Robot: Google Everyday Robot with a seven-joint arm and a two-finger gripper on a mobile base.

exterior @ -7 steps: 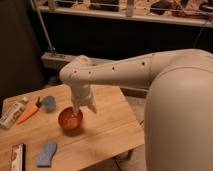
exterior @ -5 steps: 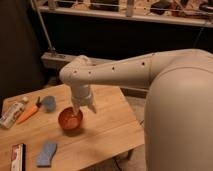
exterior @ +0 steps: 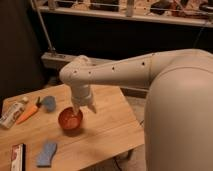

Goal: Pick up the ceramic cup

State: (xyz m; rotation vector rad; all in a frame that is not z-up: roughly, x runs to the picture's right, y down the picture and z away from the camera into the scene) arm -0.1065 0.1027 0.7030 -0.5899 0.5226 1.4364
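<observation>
The ceramic cup is a reddish-orange bowl-shaped cup standing upright on the wooden table, near its middle. My gripper hangs at the end of the white arm, pointing down, right at the cup's far right rim. One finger seems to reach into the cup and the other stands outside it on the right.
On the table's left lie a white bottle, an orange carrot-like item and a blue object. A blue sponge and a flat packet lie at the front left. My large white arm body fills the right.
</observation>
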